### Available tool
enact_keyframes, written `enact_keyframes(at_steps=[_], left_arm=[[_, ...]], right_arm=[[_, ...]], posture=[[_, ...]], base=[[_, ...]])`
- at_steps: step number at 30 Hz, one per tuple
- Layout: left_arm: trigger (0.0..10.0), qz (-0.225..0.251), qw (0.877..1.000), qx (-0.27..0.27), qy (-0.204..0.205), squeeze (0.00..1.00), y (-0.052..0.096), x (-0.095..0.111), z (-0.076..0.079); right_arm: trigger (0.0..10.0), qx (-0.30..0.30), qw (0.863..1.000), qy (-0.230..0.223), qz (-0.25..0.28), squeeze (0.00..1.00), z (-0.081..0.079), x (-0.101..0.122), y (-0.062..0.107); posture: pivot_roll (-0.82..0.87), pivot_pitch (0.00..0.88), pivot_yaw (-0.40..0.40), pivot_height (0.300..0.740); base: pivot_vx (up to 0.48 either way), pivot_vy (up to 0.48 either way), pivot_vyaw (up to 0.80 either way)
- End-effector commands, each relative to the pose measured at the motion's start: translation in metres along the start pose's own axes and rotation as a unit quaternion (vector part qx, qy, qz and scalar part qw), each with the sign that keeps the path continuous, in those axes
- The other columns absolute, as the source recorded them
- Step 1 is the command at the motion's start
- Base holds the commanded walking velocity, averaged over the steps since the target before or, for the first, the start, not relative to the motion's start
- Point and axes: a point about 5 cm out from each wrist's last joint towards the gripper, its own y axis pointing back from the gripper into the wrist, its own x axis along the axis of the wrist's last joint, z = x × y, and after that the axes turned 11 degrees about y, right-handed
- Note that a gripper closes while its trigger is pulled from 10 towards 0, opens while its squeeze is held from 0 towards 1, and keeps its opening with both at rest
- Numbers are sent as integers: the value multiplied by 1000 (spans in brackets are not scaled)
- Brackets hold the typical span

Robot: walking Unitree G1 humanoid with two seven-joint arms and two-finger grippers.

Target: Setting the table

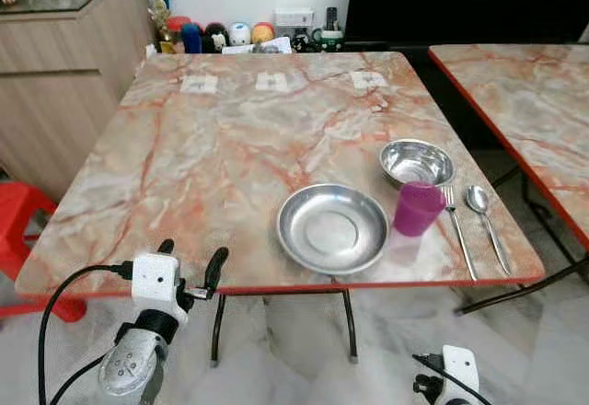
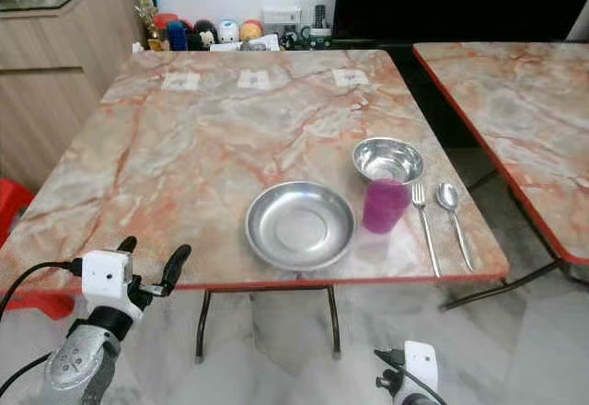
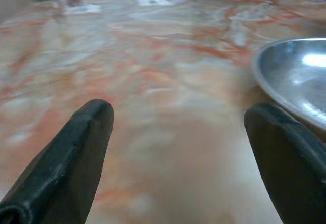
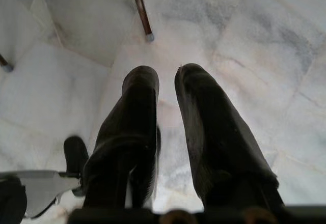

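Left eye view: left end effector spread, lower left, at table edge; plate lower centre. Right end effector nearly closed, empty.

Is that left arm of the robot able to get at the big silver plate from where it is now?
Probably yes. The left gripper hovers open at the table's near edge, and the plate lies off to its right with only bare tabletop between them. The purple cup stands beyond the plate, out of the way.

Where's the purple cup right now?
The purple cup stands upright on the table's near right part, between the steel plate and the fork, just in front of the small steel bowl.
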Motion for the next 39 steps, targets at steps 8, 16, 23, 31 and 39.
enact_keyframes(at_steps=[8,16,23,31,39], left_arm=[[10000,-36,994,-38,91,0,-12,1,22],[10000,-26,995,-48,84,0,-23,8,27],[10000,-61,991,-15,117,0,-24,8,20],[10000,-103,986,-16,134,0,-47,8,31],[10000,-117,986,-2,118,0,-60,13,33]], right_arm=[[10000,-7,1000,4,-9,0,6,-5,2],[10000,-7,1000,3,-8,0,6,-5,2],[10000,-4,1000,5,-15,0,6,-6,2],[10000,-4,1000,4,-9,0,4,-5,2],[10000,-6,1000,-2,-9,0,2,-7,1]], posture=[[104,110,-28,740],[95,109,-22,740],[101,112,-23,740],[106,115,-14,740],[101,119,-2,740]], base=[[0,0,0],[0,0,0],[0,0,-278],[0,0,-189],[0,0,0]])
